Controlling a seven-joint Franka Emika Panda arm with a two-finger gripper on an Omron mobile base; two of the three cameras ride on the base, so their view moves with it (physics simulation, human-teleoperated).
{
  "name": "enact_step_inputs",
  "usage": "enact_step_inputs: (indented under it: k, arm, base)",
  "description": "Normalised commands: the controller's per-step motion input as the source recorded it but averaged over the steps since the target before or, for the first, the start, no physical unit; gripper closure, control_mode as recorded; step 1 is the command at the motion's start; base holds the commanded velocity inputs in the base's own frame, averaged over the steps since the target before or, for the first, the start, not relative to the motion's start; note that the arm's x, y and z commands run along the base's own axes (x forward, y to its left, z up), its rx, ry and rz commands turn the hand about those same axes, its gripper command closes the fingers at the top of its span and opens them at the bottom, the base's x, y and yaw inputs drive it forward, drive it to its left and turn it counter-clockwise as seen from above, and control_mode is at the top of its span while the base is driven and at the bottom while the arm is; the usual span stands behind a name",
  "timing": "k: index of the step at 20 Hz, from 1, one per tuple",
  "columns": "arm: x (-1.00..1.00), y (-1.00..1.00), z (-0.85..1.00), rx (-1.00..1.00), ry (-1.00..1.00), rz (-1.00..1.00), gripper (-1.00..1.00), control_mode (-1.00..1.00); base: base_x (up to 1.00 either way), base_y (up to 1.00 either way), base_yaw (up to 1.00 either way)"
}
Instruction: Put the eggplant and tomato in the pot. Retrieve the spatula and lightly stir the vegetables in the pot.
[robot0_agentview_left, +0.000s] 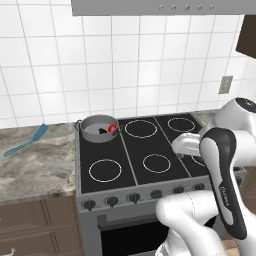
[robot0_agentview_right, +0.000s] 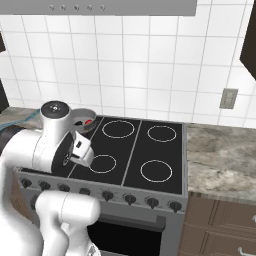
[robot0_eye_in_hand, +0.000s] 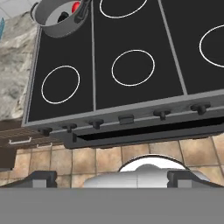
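The grey pot (robot0_agentview_left: 93, 135) stands on the stove's back left burner. Inside it lie the red tomato (robot0_agentview_left: 112, 128) and the dark eggplant (robot0_agentview_left: 103, 131), side by side. The hand view has the pot (robot0_eye_in_hand: 53, 29) at its top left, with the tomato (robot0_eye_in_hand: 75, 6) and the eggplant (robot0_eye_in_hand: 64, 17) in it. The light blue spatula (robot0_agentview_left: 27, 140) lies flat on the counter left of the stove. My gripper (robot0_eye_in_hand: 114, 179) is open and holds nothing, its fingertips (robot0_eye_in_hand: 42, 178) wide apart. It hangs over the stove's front middle, well away from pot and spatula.
The black stove top (robot0_agentview_left: 150, 145) has several burner rings, with a row of knobs (robot0_agentview_left: 134, 198) along its front edge. Granite counter (robot0_agentview_left: 35, 165) runs left of it, and more counter (robot0_agentview_right: 220, 155) lies to its right. A range hood (robot0_agentview_left: 150, 6) hangs overhead.
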Motion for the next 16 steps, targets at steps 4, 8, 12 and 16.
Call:
enact_step_inputs:
  k: [4, 8, 12, 16]
  arm:
    - [-0.15, 0.00, -0.01, -0.15, -0.03, -0.05, -1.00, -1.00]
    - [-0.10, 0.00, 0.00, -0.03, -0.01, -0.01, -1.00, -1.00]
    - [0.00, 0.00, 0.00, 0.00, 0.00, 0.00, -1.00, -1.00]
    - [0.00, 0.00, 0.00, 0.00, 0.00, 0.00, -1.00, -1.00]
  base:
    - [0.00, 0.00, 0.00]
    - [0.00, 0.00, 0.00]
    - [0.00, 0.00, 0.00]
    - [0.00, 0.00, 0.00]
